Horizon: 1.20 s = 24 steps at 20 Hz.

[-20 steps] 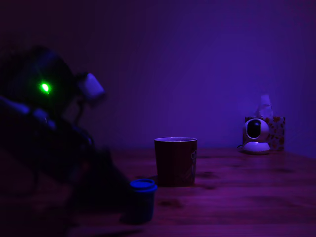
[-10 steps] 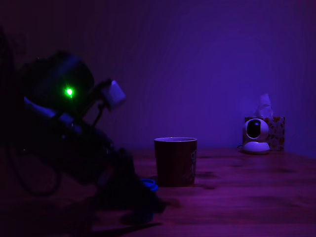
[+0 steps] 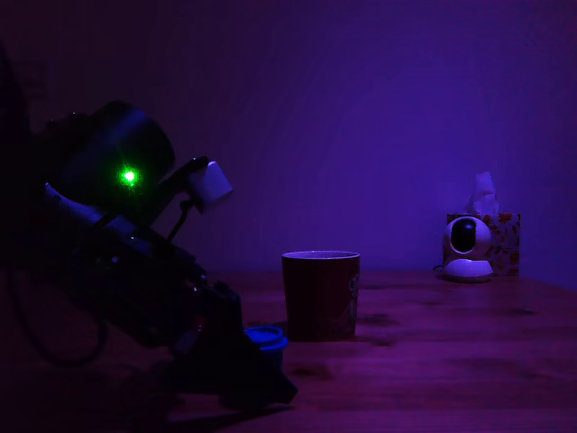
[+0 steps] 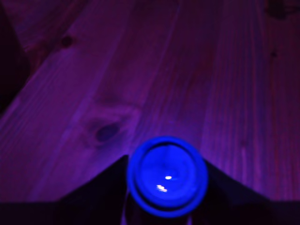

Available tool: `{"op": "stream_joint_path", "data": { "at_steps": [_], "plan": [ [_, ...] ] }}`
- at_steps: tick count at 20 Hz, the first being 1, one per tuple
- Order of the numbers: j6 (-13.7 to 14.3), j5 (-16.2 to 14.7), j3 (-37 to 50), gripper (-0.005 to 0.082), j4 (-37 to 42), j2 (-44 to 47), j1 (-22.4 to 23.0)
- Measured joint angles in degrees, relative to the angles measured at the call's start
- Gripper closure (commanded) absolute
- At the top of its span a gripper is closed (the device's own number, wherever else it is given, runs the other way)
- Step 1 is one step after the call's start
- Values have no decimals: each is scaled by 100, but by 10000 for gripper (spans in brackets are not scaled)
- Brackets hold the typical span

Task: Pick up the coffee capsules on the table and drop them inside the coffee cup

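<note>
Low in the wrist frame, we see the gripper [image 4: 166, 197] with its dark fingers [image 4: 101, 185] flanking the blue-topped capsule [image 4: 167, 176]; whether they pinch it we cannot tell. The capsule sits on the table [image 3: 451, 361], lower centre-left exteriorly, near the coffee cup [image 3: 320, 295]. We advise closing squarely below the rim before lifting.

We are seeing a wooden table [image 3: 451, 361] bearing a coffee cup [image 3: 320, 295], blue-topped capsule [image 3: 265, 338], white camera gadget [image 3: 468, 248] and tissue box [image 3: 505, 242].
</note>
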<state>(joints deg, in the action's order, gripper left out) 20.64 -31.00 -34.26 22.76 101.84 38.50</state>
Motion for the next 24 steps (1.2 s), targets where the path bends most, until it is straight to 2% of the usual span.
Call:
{"op": "stream_joint_path", "data": {
  "at_steps": [1,3,7,10,12,15,24],
  "plan": [
    [2,0,0,591,-4,0,0],
    [2,0,-2,624,-4,0,0],
    [-9,2,-50,624,-55,0,0],
    [-120,9,-114,624,-81,-66,0],
    [-227,9,-122,624,-101,-343,0],
    [-232,7,-271,624,42,-802,-2],
    [-238,634,-1187,624,219,-872,-85]
  ]
}}
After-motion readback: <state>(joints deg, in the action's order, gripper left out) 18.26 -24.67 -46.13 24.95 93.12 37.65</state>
